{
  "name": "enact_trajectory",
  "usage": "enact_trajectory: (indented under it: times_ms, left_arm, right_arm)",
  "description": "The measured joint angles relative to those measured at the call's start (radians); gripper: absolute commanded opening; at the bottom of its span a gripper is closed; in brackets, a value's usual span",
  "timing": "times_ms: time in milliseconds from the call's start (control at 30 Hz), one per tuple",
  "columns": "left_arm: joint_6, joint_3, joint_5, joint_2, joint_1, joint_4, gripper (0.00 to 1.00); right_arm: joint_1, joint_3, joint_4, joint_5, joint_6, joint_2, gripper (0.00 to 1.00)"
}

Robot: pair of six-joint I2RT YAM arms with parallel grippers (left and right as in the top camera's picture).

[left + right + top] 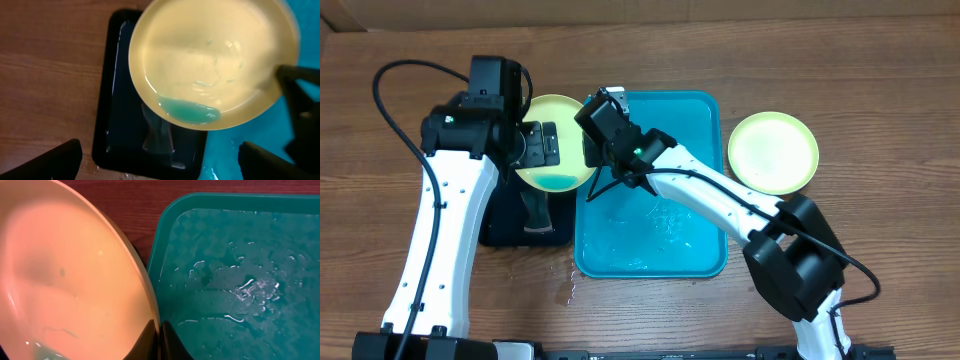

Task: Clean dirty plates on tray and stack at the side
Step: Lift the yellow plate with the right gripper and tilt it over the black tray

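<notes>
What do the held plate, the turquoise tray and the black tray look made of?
Held plate: likely plastic, smooth glossy yellow-green, soft highlights, bluish liquid pooled at its low edge.
Turquoise tray: moulded plastic, glossy, wet sheen, rounded rim.
Black tray: probably plastic too, shiny, with reflections.

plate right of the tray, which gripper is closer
Right. The right gripper is across the tray from that plate; the left gripper is farther left, over the other plate.

The wooden table (880,80) is brown with a plain grain. On its left half lies a narrow black tray (510,222), its floor shining wet in the left wrist view (116,105). A long dark object (536,211) rests inside it; what it is I cannot tell. Some water drops (569,287) lie on the wood near the tray's front corner.
</notes>
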Motion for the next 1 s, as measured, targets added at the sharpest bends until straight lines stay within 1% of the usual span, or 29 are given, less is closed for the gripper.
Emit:
enact_trajectory:
  times_ms: [133,300,467,533,833,1000]
  left_arm:
    - [0.003,0.076,0.0,0.0,0.0,-0.015,1.0]
    - [0.004,0.164,0.0,0.0,0.0,-0.066,1.0]
    - [0.004,0.249,0.0,0.0,0.0,-0.115,1.0]
    - [0.007,0.267,-0.007,0.0,0.001,-0.123,1.0]
    - [0.006,0.3,-0.028,-0.007,0.012,-0.103,1.0]
    - [-0.001,0.309,-0.035,-0.02,0.014,-0.098,1.0]
  right_arm:
    - [0.013,0.0,0.063,0.037,-0.009,0.026,0.04]
    - [0.041,0.0,0.187,0.082,-0.092,0.027,0.04]
    - [0.073,0.0,0.259,0.148,-0.21,0.027,0.04]
    - [0.096,0.0,0.301,0.217,-0.29,0.027,0.04]
    - [0.141,-0.003,0.534,0.529,-0.563,0.03,0.04]
    - [0.156,-0.009,0.635,0.599,-0.694,0.03,0.04]
